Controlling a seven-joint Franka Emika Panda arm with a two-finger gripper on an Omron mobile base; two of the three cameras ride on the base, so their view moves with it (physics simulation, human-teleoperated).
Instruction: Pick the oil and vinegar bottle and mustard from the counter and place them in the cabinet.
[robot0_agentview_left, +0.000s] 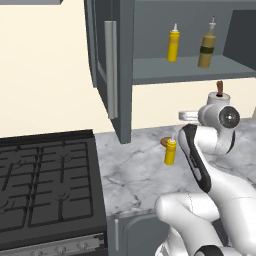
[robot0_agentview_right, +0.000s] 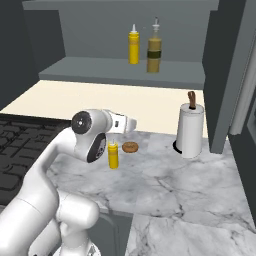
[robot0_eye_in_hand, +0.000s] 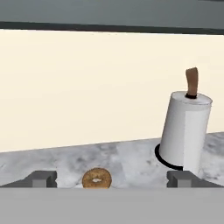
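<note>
Cabinet (robot0_agentview_left: 125, 70) shelf, door open: oil bottle (robot0_agentview_left: 206, 46) and mustard (robot0_agentview_left: 173, 44) upright, spouts up, just apart, back from the shelf edge. Fingers (robot0_eye_in_hand: 178, 178) spread, empty, over counter (robot0_agentview_right: 200, 185).

- Cabinet (robot0_agentview_right: 60, 70) shelf: mustard (robot0_agentview_right: 133, 46) and oil and vinegar bottle (robot0_agentview_right: 154, 49) crowd upper centre; shelf left is bare
- Counter (robot0_agentview_right: 200, 200) lower right open; paper towel roll (robot0_agentview_right: 190, 129), bagel (robot0_agentview_right: 130, 147), second yellow bottle (robot0_agentview_right: 113, 154) block mid-frame

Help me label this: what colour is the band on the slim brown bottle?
Dark, near black, clearest in the right base view.
</note>
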